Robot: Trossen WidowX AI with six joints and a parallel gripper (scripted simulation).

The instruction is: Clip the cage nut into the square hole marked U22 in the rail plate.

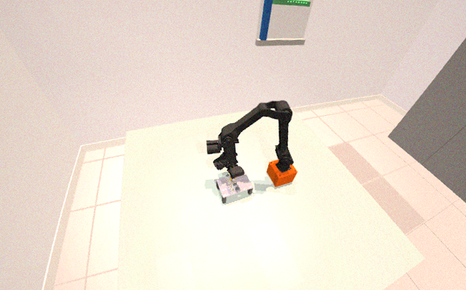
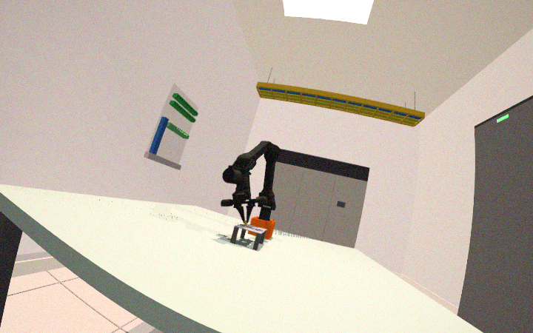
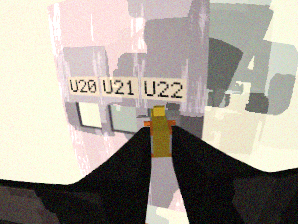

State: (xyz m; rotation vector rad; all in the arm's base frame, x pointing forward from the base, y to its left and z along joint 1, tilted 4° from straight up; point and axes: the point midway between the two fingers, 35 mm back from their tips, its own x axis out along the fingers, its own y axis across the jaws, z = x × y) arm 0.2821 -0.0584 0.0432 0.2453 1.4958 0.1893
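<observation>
- Spanning the pale, broad worktop, the black jointed arm arches from its orange box-shaped base and points down.
- Below it stands the pinkish-grey, legged rail plate.
- The black two-fingered end effector is narrow, pinching the nut.
- The small yellow cage nut, block-like with orange side bits, is at U22's hole; its seating cannot be told.

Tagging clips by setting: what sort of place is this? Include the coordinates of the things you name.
Probably a robotics lab or workshop: a black arm on an orange base (image 1: 282, 178) (image 2: 269, 231) stands on a table (image 1: 194, 231) (image 2: 251, 283), near a wall panel (image 1: 290, 24) (image 2: 172, 145) with green and blue strips and a yellow overhead tray (image 2: 337, 101).
</observation>
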